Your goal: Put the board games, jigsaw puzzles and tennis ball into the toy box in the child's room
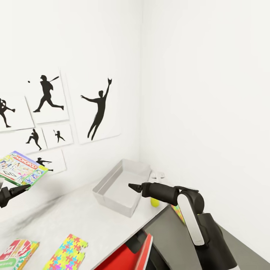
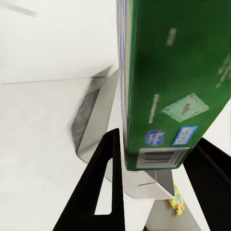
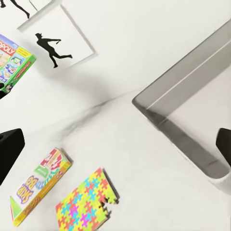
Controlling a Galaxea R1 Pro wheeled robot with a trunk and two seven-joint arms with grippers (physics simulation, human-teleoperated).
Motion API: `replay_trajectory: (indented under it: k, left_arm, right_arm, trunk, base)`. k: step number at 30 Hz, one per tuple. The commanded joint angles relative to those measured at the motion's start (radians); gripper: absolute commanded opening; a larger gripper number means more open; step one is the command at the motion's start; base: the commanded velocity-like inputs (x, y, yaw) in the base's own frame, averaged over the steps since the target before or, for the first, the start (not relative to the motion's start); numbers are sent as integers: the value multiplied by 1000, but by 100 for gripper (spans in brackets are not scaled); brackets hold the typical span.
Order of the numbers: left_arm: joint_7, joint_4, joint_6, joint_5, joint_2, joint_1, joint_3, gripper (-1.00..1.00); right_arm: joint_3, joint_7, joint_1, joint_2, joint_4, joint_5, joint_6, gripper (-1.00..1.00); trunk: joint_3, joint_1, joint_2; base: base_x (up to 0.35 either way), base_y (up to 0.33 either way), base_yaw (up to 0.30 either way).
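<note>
My left gripper (image 1: 17, 190) is shut on the green-edged board game (image 1: 22, 169), holding it in the air left of the table (image 1: 75, 215). In the left wrist view the green box (image 2: 173, 86) stands edge-on between the black fingers (image 2: 103, 187). The light grey toy box (image 1: 112, 202) sits at the table's far corner, its inside bare. My right gripper (image 1: 134, 186) hovers open over its near edge. A red-and-white board game (image 1: 17, 255) and a jigsaw puzzle (image 1: 67, 253) lie on the near tabletop. The tennis ball (image 1: 154, 202) and a second jigsaw puzzle (image 1: 178, 212) sit behind my right arm.
White walls meet in a corner right behind the toy box, with black baseball posters (image 1: 98, 108) on the left wall. A red chair (image 1: 125, 258) stands at the table's front edge, beside a lower dark grey cabinet top (image 1: 168, 236).
</note>
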Motion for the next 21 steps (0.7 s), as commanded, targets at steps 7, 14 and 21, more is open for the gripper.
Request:
replay_trajectory:
  k: [7, 14, 21]
  left_arm:
    - [-2, 1, 9, 2, 0, -1, 2, -100]
    - [-2, 1, 9, 2, 0, -1, 2, -100]
    - [-2, 1, 9, 2, 0, -1, 2, -100]
  right_arm:
    - [-1, 10, 0, 1, 0, 9, 4, 100]
    - [-1, 14, 0, 1, 0, 9, 4, 100]
    - [-1, 16, 0, 1, 0, 9, 4, 100]
  trunk:
    - [0, 1, -1]
    - [0, 1, -1]
    - [0, 1, -1]
  base:
    - [44, 0, 0]
    - [2, 0, 0]
    - [0, 0, 0]
